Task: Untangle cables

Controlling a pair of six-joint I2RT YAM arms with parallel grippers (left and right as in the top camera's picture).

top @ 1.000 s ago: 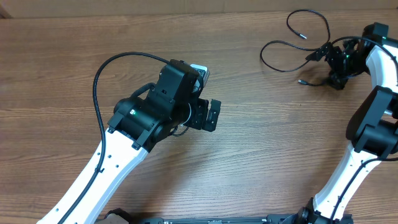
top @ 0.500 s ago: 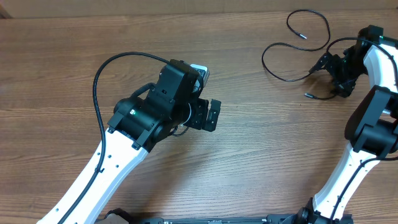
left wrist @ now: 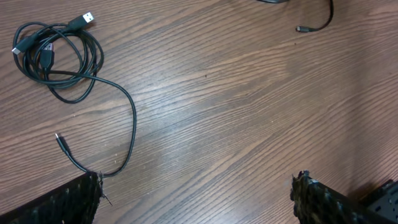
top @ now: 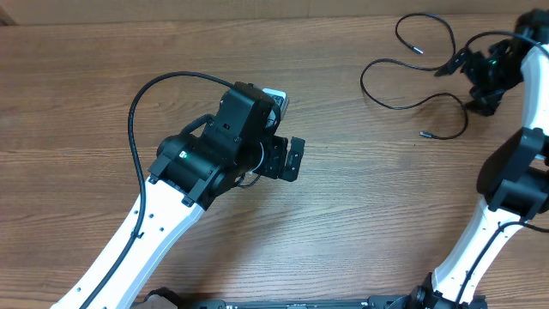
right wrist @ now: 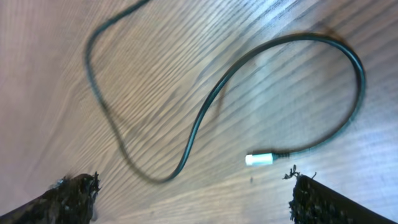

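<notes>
A small wound bundle of thin black cables (left wrist: 57, 55) with USB plugs lies at the upper left of the left wrist view. One loose strand (left wrist: 134, 124) runs down from it and lies below my left finger. My left gripper (left wrist: 196, 180) (top: 293, 159) is open and empty, and its arm hides the bundle in the overhead view. One loose black cable lies at the far right, winding in curves with a plug (top: 423, 134) at each end. My right gripper (top: 463, 70) (right wrist: 193, 180) is open above a strand with a light plug (right wrist: 258, 159), with nothing between the jaws.
The wooden table (top: 369, 215) carries both arms. The left arm's thick black cable (top: 137, 112) arcs over the table at the left. The right arm's white links (top: 515, 163) stand along the right edge. A far strand end (left wrist: 311, 27) shows in the left wrist view.
My right gripper moved up and to the right, toward the table's far right corner. The loose cable spread out and one plug end slid down and right. The left arm stayed still.
</notes>
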